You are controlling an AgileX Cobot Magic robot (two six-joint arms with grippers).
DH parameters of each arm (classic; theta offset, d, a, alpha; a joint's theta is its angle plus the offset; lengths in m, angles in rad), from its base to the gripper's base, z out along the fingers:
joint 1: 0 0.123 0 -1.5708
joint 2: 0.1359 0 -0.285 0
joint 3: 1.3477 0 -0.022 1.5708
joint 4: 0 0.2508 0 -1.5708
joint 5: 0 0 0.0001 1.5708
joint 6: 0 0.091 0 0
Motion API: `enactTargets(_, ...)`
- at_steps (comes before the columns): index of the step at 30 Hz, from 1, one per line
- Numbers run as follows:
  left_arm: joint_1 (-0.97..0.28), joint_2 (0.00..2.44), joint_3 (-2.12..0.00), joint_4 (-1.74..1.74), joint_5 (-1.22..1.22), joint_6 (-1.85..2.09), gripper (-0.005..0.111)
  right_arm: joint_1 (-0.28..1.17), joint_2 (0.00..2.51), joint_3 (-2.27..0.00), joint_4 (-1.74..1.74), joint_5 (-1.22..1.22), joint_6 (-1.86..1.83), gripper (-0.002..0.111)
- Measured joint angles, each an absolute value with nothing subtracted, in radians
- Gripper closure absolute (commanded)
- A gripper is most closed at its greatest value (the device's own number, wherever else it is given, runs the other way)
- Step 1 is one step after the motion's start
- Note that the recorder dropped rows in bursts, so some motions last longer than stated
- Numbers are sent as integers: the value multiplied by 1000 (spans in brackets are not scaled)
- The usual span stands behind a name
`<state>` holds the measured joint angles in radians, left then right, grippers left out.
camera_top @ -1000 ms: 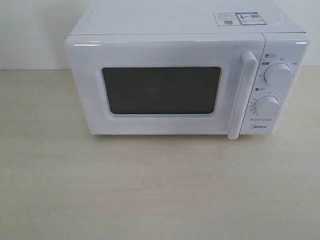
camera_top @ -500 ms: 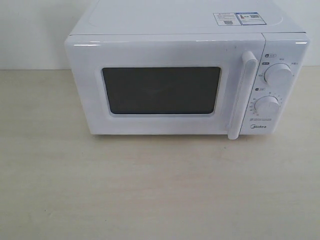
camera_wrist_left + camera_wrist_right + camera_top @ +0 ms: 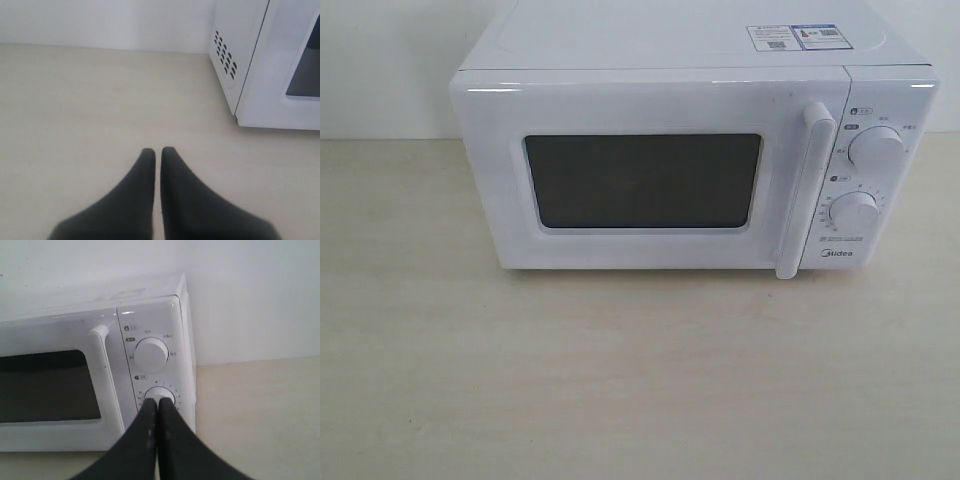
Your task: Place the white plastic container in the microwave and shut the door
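The white microwave [image 3: 690, 60] stands at the back of the table, its door [image 3: 650, 110] shut, with a dark window [image 3: 642, 181] and a long vertical bar handle [image 3: 800, 190]. Two round dials [image 3: 876, 150] sit on its right panel. The white plastic container is out of view in every frame. Neither arm shows in the exterior view. My left gripper [image 3: 157, 152] hangs shut and empty over bare table, off the microwave's left side [image 3: 235, 50]. Facing the lower dial [image 3: 160, 394], my right gripper [image 3: 158, 403] is shut with nothing in it, some way in front of the panel.
A light wooden tabletop [image 3: 620, 380] stretches in front of the microwave. A white wall [image 3: 380, 60] rises behind it. Vent holes [image 3: 225, 55] mark the microwave's left side.
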<state>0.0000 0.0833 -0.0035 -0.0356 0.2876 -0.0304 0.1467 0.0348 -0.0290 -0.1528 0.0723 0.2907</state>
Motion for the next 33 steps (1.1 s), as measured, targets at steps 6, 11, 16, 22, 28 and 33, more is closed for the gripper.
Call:
enactTargets(6,0,83,-3,-36,288,-30,102,144,7,-13,-256,40,291,108)
enactTargets(11,0,83,-3,-36,288,-30,102,142,7,-10,-279,39,289,108)
enactTargets(16,0,83,-3,-36,288,-30,102,142,7,-5,-278,96,279,108)
enactTargets(22,0,83,-3,-36,288,-30,102,142,7,0,-277,111,217,108)
enactTargets(28,0,83,-3,-36,288,-30,102,142,6,0,-201,113,155,108)
enactTargets(33,0,83,-3,-36,288,-30,102,142,4,0,-75,155,47,108)
